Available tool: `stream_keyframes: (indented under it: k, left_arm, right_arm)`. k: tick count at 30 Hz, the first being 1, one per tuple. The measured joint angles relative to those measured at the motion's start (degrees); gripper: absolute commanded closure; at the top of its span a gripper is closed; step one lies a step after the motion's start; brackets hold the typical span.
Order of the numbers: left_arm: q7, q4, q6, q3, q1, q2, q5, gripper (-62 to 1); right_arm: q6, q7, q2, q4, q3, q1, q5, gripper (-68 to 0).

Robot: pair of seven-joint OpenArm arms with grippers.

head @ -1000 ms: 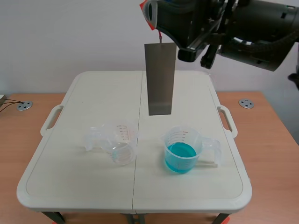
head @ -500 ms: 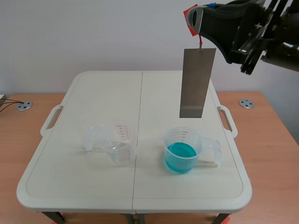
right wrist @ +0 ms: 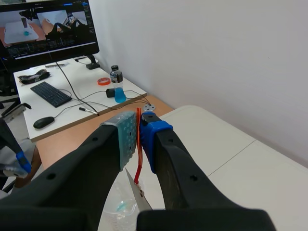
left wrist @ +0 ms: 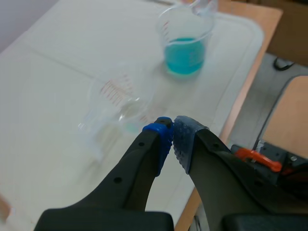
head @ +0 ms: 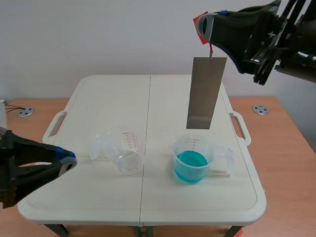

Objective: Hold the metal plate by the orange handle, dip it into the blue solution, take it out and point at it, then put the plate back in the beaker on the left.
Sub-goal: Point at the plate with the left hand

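A grey metal plate [head: 204, 92] hangs upright from an orange handle [head: 201, 20], high above the table. My right gripper [head: 207, 23] is shut on that handle [right wrist: 138, 144], seen edge-on between its pads. The plate's lower edge hangs just above the beaker of blue solution [head: 191, 159], slightly behind it. An empty clear beaker [head: 124, 151] stands to its left. My left gripper [head: 66, 160] is shut on nothing, low at the table's left front. In the left wrist view the empty beaker [left wrist: 118, 103] is just ahead of the fingertips [left wrist: 164, 135] and the blue beaker [left wrist: 185, 41] farther on.
Both beakers stand on a white folding table [head: 98, 98] on a wooden tabletop. In the right wrist view a desk with a monitor [right wrist: 45, 29], keyboard [right wrist: 50, 94] and mouse [right wrist: 43, 122] stands beyond the table.
The right arm carried the plate from the table's middle to above the blue beaker, then nearly stopped. My left gripper has come into view at the lower left.
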Motion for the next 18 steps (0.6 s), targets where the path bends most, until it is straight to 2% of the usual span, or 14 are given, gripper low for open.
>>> stream_keyframes:
  k: [3, 12, 18]
  left_arm:
    - [1.4, -0.1, -0.2, 4.6, -5.0, 1.0, 0.2, -5.7]
    - [8.9, -3.3, -0.4, 15.8, -17.7, 9.2, 6.0, -5.8]
    - [9.3, -8.3, -0.3, 20.3, -22.8, 13.3, 8.9, -5.8]
  right_arm:
    - [0.0, 0.0, 0.0, 0.0, 0.0, 0.0, 0.0, -1.1]
    - [0.0, 0.0, 0.0, 0.0, 0.0, 0.0, 0.0, -1.1]
    - [0.0, 0.0, 0.0, 0.0, 0.0, 0.0, 0.0, -1.1]
